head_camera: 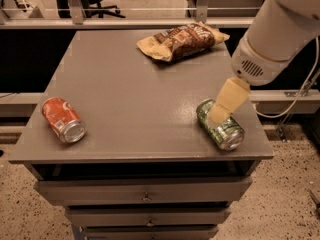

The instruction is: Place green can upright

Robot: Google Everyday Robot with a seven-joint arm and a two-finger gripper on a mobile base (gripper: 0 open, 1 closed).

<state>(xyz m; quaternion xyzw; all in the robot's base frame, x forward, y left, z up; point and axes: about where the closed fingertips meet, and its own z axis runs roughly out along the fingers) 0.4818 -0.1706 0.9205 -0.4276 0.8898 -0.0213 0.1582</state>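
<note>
The green can [223,128] lies on its side near the front right corner of the grey table [135,94], its silver end facing the front right. My gripper [220,115] comes in from the upper right on a white arm. Its tan finger [229,99] reaches down over the can's upper end and covers part of it.
A red-orange soda can [63,119] lies on its side at the front left. A brown chip bag [181,40] lies at the back, right of centre. Drawers sit below the table top. A cable hangs at the right edge.
</note>
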